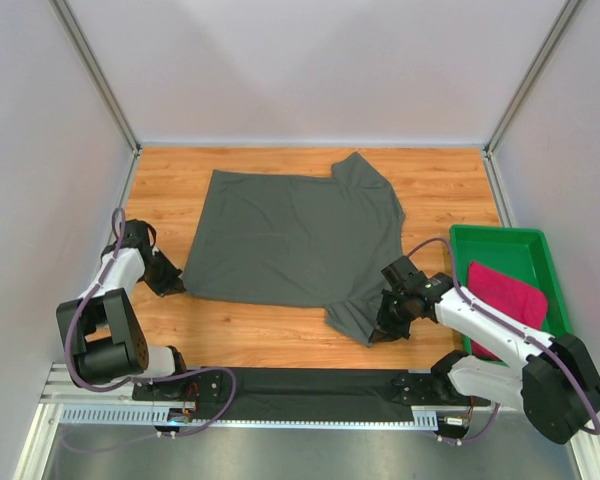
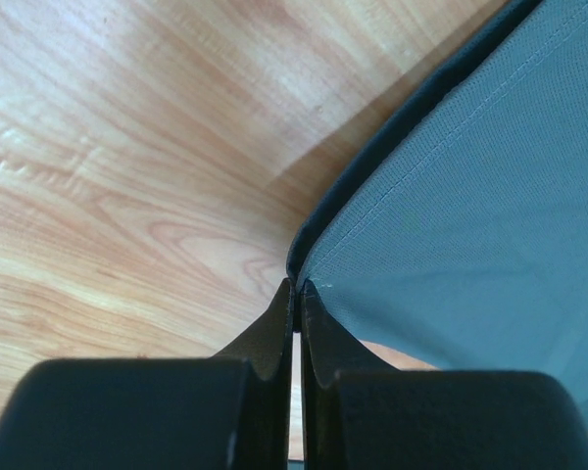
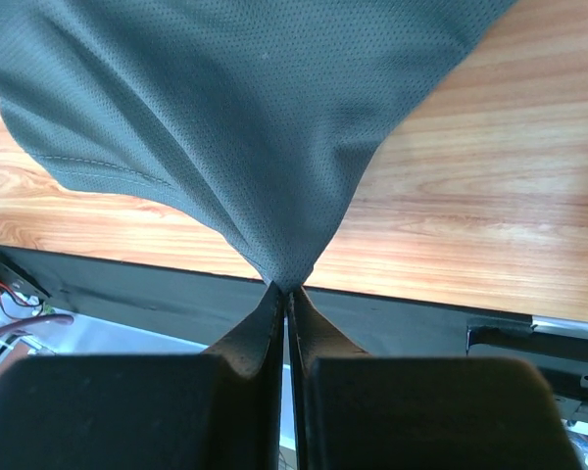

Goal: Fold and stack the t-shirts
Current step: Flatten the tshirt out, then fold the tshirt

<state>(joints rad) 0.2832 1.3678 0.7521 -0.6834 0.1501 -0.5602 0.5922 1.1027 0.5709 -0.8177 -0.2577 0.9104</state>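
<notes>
One dark charcoal grey cloth t-shirt (image 1: 290, 235) lies between two claws: left claw (image 1: 178, 284) pinches its near-left corner, right claw (image 1: 387, 322) its near-right edge. One magenta-pink cloth t-shirt (image 1: 507, 295) lies right.

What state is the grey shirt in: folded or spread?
Spread: the grey t-shirt lies open on the table, both sleeves showing. The left pincer and right pincer pinch its near corners.

text: none legible | labels: none | brands: none | numbers: none | signs: none
</notes>
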